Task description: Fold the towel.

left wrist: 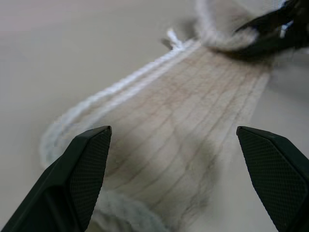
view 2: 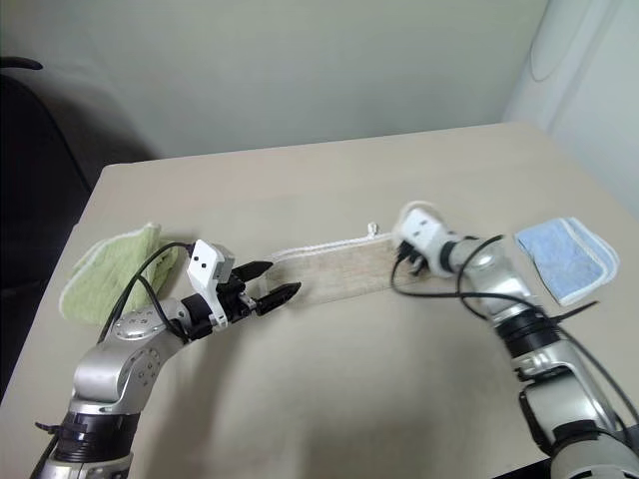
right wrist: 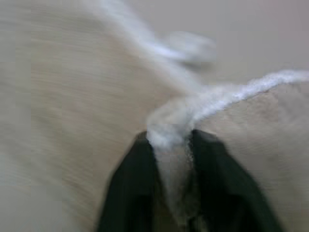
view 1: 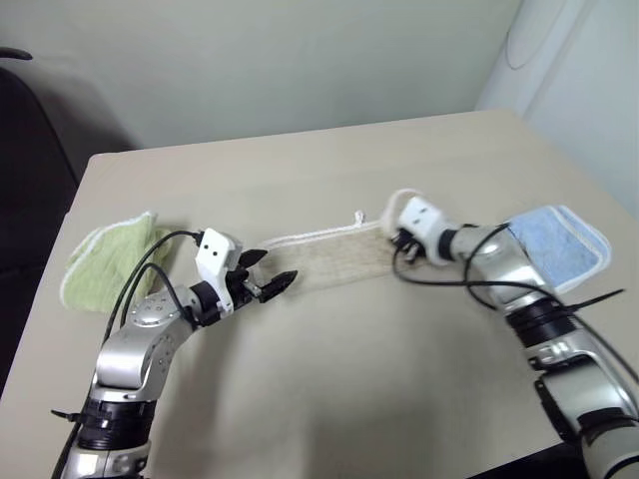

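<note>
The beige towel (view 1: 334, 254) lies as a long narrow strip across the middle of the table, its white corded edge along the far side. My left gripper (view 1: 280, 267) hovers open just at the strip's left end, its fingers spread on either side of the cloth in the left wrist view (left wrist: 172, 130). My right gripper (view 1: 399, 239) is at the towel's right end. There the cloth is raised and curled over. In the right wrist view the two black fingers (right wrist: 130, 183) pinch a fold of the corded edge (right wrist: 169, 130).
A light green folded towel (view 1: 105, 259) lies at the table's left edge, close behind my left arm. A light blue white-edged towel (view 1: 559, 244) lies near the right edge, beside my right forearm. Bare tabletop (view 1: 349, 379) stretches in front of the strip. A dark chair (view 1: 25, 170) stands at the left.
</note>
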Action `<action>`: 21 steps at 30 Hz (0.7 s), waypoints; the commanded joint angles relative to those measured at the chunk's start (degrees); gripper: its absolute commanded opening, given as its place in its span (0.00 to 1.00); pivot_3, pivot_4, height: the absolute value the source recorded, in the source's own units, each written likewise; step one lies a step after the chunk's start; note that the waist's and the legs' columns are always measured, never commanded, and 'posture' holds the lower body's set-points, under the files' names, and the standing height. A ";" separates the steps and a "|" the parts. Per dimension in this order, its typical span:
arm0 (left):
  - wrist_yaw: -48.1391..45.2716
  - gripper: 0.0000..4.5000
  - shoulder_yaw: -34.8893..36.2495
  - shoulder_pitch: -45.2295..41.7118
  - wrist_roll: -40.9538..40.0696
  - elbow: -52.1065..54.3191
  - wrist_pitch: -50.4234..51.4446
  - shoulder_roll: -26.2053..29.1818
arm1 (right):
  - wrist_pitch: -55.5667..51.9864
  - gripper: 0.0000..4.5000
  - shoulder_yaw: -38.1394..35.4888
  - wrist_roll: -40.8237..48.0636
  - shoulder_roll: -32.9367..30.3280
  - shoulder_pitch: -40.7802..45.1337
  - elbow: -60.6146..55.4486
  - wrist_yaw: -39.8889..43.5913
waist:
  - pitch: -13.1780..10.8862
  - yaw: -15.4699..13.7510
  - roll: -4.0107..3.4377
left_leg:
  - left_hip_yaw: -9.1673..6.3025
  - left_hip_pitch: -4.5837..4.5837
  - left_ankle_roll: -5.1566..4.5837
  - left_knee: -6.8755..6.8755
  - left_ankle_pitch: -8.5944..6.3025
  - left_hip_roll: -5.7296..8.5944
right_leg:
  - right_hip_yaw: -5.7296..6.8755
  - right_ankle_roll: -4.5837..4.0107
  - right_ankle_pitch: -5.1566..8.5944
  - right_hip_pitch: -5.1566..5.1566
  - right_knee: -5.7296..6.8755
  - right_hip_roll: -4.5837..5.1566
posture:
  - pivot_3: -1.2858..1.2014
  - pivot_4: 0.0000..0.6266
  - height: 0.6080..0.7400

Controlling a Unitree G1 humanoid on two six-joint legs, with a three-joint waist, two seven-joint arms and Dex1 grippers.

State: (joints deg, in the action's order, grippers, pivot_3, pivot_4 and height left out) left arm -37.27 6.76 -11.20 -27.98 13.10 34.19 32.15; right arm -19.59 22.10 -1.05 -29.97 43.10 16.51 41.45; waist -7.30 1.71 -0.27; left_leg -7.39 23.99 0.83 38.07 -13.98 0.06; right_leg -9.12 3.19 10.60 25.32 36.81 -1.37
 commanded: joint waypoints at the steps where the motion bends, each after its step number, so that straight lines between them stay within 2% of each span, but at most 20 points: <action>1: 0.53 1.00 1.70 0.90 -0.52 2.63 -0.43 0.06 | 1.81 0.63 -2.35 -1.53 -1.19 1.06 -1.52 0.68 | 0.01 -0.65 0.02 | -0.06 0.00 0.03 0.03 -0.01 0.00 | 0.10 -0.01 0.00 -0.05 0.00 0.01 | 0.52 0.24 0.96; 5: 1.06 1.00 1.71 1.30 -0.71 3.31 -0.21 -0.22 | 2.02 0.95 -2.82 -1.45 -0.83 0.05 -3.44 1.92 | 0.02 -0.99 0.03 | -0.08 0.00 0.11 0.13 -0.06 0.05 | 0.13 -0.18 0.10 -0.12 -0.04 0.08 | 0.52 0.24 0.96; 6: 1.20 1.00 1.72 1.37 -0.77 3.48 -0.13 -0.30 | 2.03 1.00 -2.88 -1.33 -0.77 -0.21 -4.00 2.24 | 0.02 -0.97 0.03 | -0.07 0.00 0.11 0.13 -0.06 0.05 | 0.12 -0.30 0.15 -0.12 -0.04 0.07 | 0.52 0.24 0.96; 16: 1.23 1.00 1.54 0.84 -0.81 2.77 -0.22 -0.09 | 0.35 1.00 -3.82 -0.64 0.58 -2.74 -9.64 3.46 | 0.02 -0.94 0.04 | -0.07 -0.05 0.17 0.15 -0.02 0.00 | 0.14 -0.47 0.16 -0.14 0.02 0.00 | 0.52 0.24 0.96; 19: 1.09 1.00 3.44 3.26 -3.03 5.34 1.65 0.48 | -5.78 1.00 -14.39 8.46 -0.58 -3.40 -15.54 3.69 | 0.01 -1.00 0.05 | -0.08 -0.02 0.19 0.14 -0.02 0.02 | 0.16 -0.47 0.16 -0.13 0.00 0.00 | 0.52 0.24 0.96; 21: 1.31 1.00 4.31 4.16 -3.91 5.99 2.50 0.77 | -7.72 0.91 -17.70 10.36 -1.40 -3.41 -15.29 3.09 | 0.03 -1.06 0.07 | -0.04 -0.01 0.26 0.14 0.02 0.05 | 0.14 -0.61 0.25 -0.15 -0.02 -0.01 | 0.52 0.24 0.96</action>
State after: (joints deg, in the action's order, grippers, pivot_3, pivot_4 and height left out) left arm -35.96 9.08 -7.25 -30.61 16.28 36.22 32.42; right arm -25.95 8.29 6.86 -30.58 38.85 3.58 44.95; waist -7.28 0.65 -0.20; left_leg -7.43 23.95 1.11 38.22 -13.96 0.12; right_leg -8.97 2.56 10.86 25.12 36.78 -1.38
